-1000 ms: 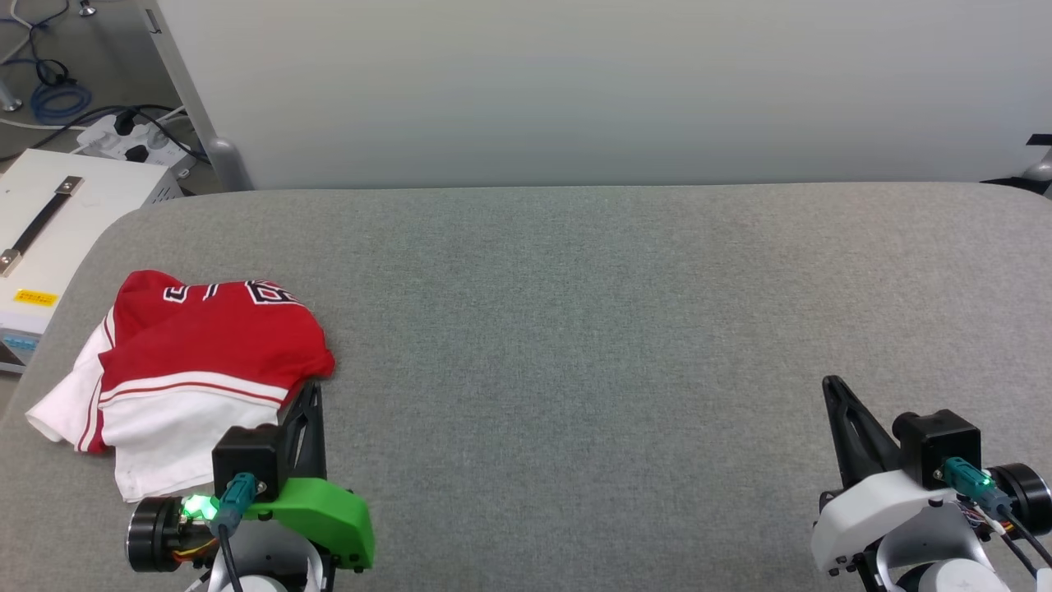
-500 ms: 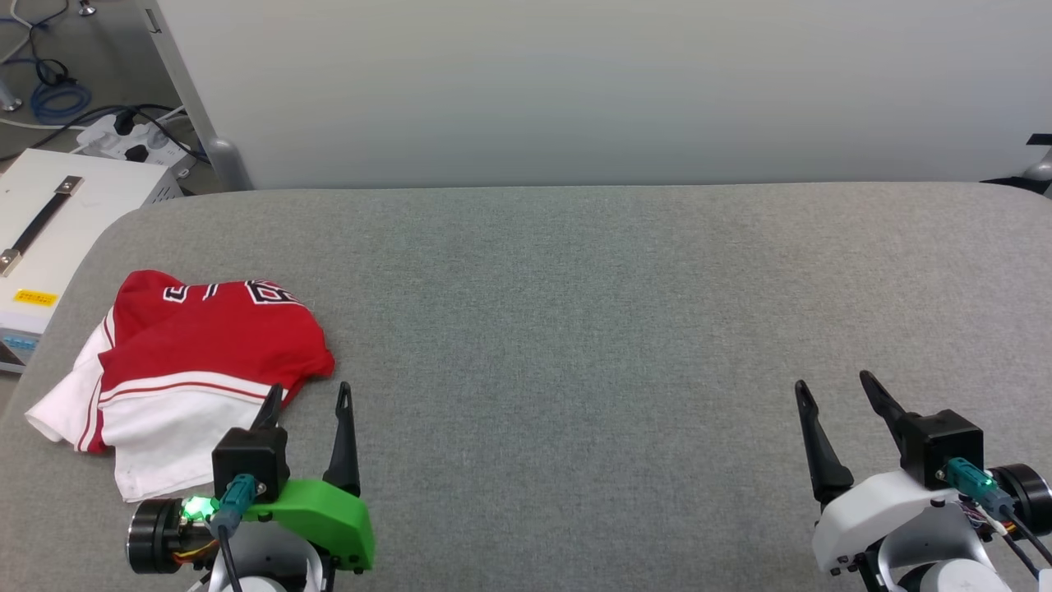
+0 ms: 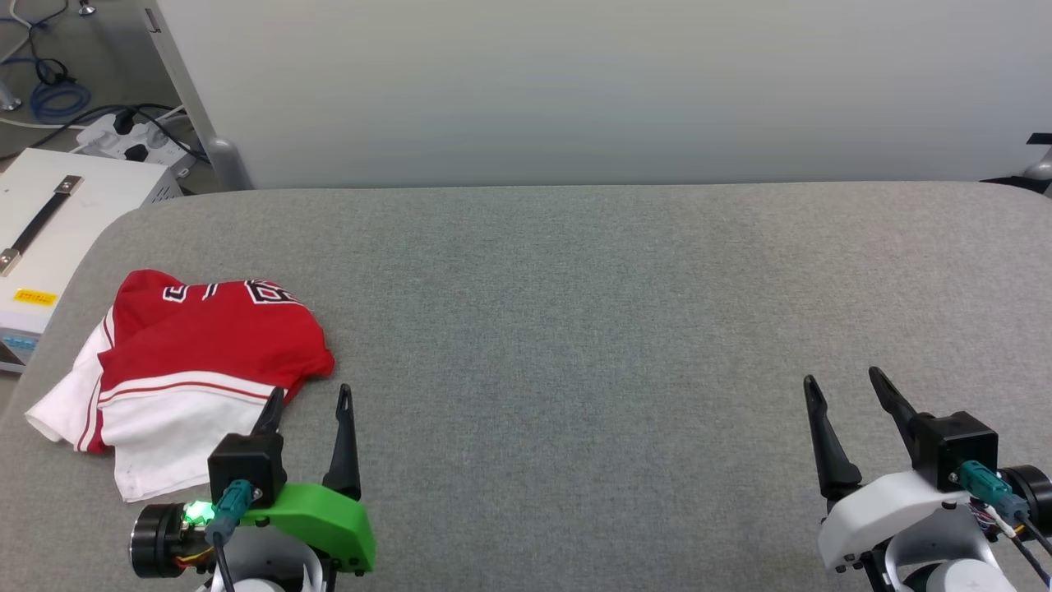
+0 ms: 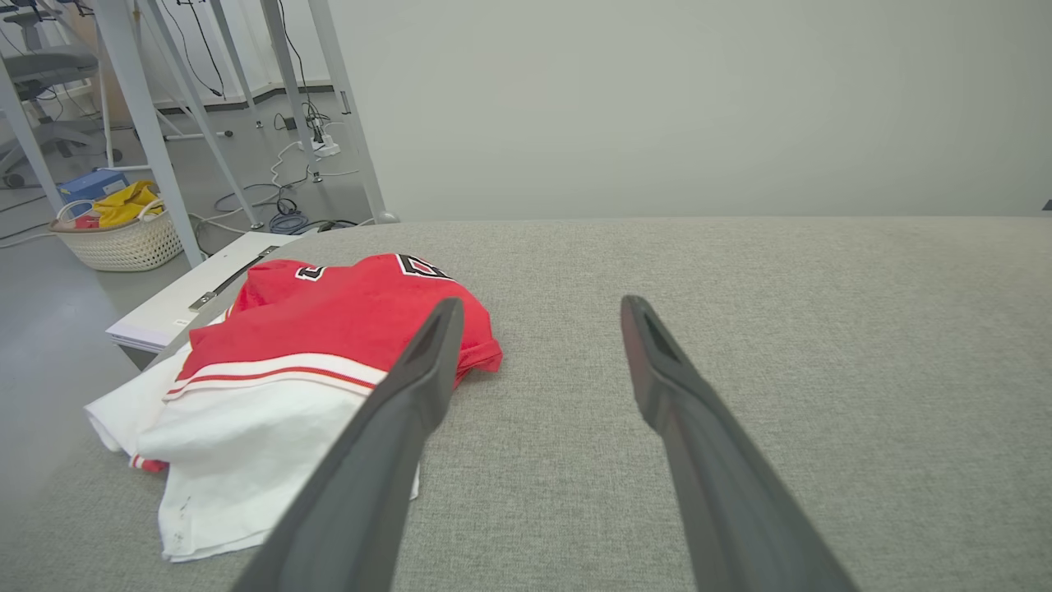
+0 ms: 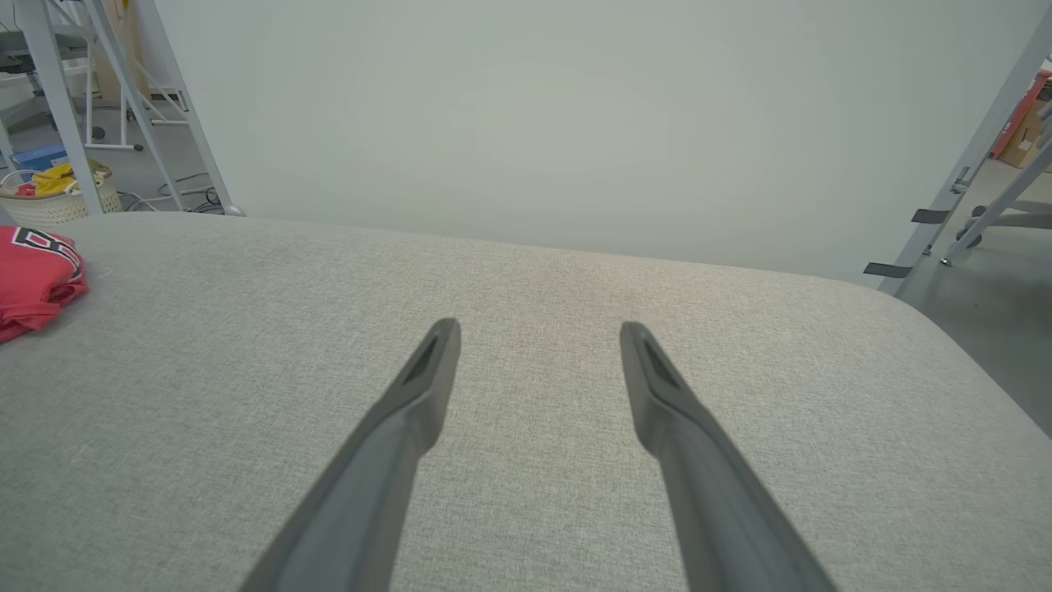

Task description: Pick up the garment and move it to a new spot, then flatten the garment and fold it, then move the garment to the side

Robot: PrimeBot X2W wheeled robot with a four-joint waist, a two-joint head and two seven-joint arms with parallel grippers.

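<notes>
Head view, from the left: a white case [image 3: 49, 214] sits off the pad's edge. The garment [image 3: 197, 353] lies bunched at the left end of the grey pad [image 3: 575, 312], red body over white sleeve cloth, with part of the black lettering showing along its far edge. Just right of it and nearer the robot, the left gripper [image 3: 311, 391] has its fingers spread and empty. One finger crosses the garment's near corner in this view, but contact cannot be told. Far right, the right gripper [image 3: 843, 376] is also spread, holds nothing, and is well apart from the garment. The task looks barely begun: the garment is crumpled, not folded, so pickup, moving, flattening, folding and setting aside all seem to remain.
</notes>
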